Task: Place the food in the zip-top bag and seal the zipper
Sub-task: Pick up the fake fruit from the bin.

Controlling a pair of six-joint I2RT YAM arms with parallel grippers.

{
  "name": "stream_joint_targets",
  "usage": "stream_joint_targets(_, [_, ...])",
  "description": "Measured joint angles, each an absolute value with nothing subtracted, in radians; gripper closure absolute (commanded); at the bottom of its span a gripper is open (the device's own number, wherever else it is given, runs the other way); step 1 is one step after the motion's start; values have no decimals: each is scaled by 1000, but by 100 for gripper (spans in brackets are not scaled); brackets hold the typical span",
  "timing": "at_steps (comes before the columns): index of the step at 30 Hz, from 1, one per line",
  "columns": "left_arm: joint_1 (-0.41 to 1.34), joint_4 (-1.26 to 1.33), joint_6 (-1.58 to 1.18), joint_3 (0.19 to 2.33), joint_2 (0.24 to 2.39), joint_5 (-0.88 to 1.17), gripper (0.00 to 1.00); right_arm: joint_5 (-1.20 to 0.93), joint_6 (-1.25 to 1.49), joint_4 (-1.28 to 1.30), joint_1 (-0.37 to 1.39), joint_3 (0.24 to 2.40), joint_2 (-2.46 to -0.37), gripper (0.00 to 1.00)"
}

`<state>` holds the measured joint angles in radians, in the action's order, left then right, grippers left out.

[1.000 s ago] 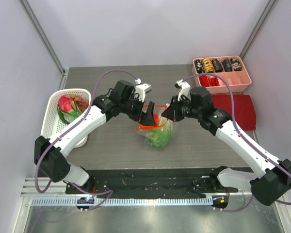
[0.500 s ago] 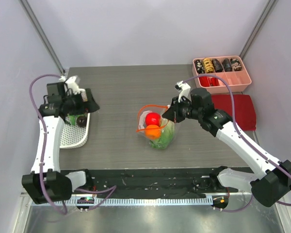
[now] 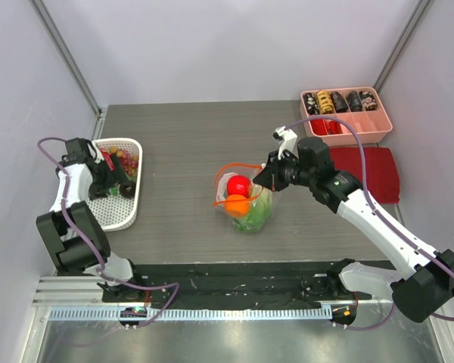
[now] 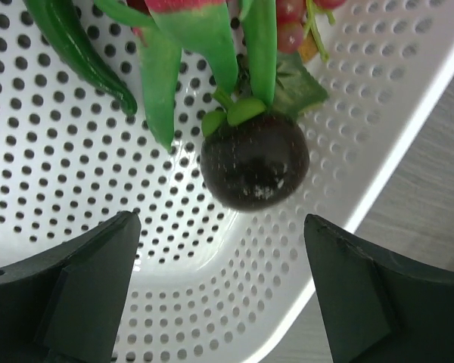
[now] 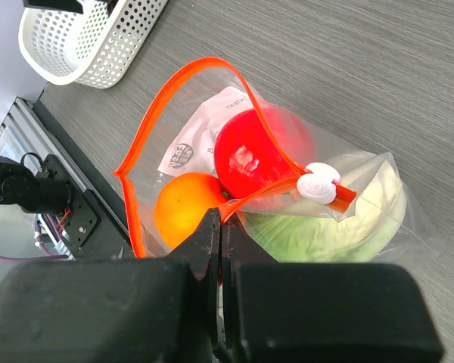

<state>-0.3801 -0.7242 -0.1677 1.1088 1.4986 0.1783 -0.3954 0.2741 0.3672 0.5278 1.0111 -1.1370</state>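
The zip-top bag [image 3: 246, 204] lies mid-table with its mouth open. Its orange-red zipper [image 3: 228, 168] loops around the mouth. Inside are the red fruit [image 3: 240, 185], the orange fruit [image 3: 237, 205] and the green lettuce [image 3: 253, 219]. My right gripper [image 3: 262, 178] is shut on the zipper edge [image 5: 159, 106] of the bag, beside the white slider [image 5: 318, 183]. The right wrist view shows the red fruit [image 5: 261, 151], the orange fruit [image 5: 185, 212] and the lettuce [image 5: 340, 219]. My left gripper [image 4: 220, 224] is open and empty over the white basket [image 4: 378, 144], far from the bag.
The white basket [image 3: 129, 204] at the left holds a dark round fruit [image 4: 255, 168], a green chilli [image 4: 76, 53], grapes [image 3: 125, 157] and a dragon fruit. A pink compartment tray [image 3: 346, 134] and a dark red cloth [image 3: 367, 174] are at the right.
My left arm has left the bag and swung left to the white basket. The red and orange fruit now show in the open bag. My right gripper has kept its hold.
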Motion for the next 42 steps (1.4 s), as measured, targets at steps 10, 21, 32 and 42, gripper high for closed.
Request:
stream_joint_targets(10, [-373,-573,-334,1090,1618,166,14,-395,271,367,528,1011,-1137,99])
stream_joint_targets(21, [-376,-533,-399,1063,1649,159,47,-395,271,368,528,1011,-1137,99])
stream_joint_targets(32, [-301,-585,-390,1148,1324,311,69,-393,271,368,528,1011,-1137,99])
stream_joint_targets(42, [314,-459,-459,1233,1219,408,66,-366,279,366,528,977,-1125,99])
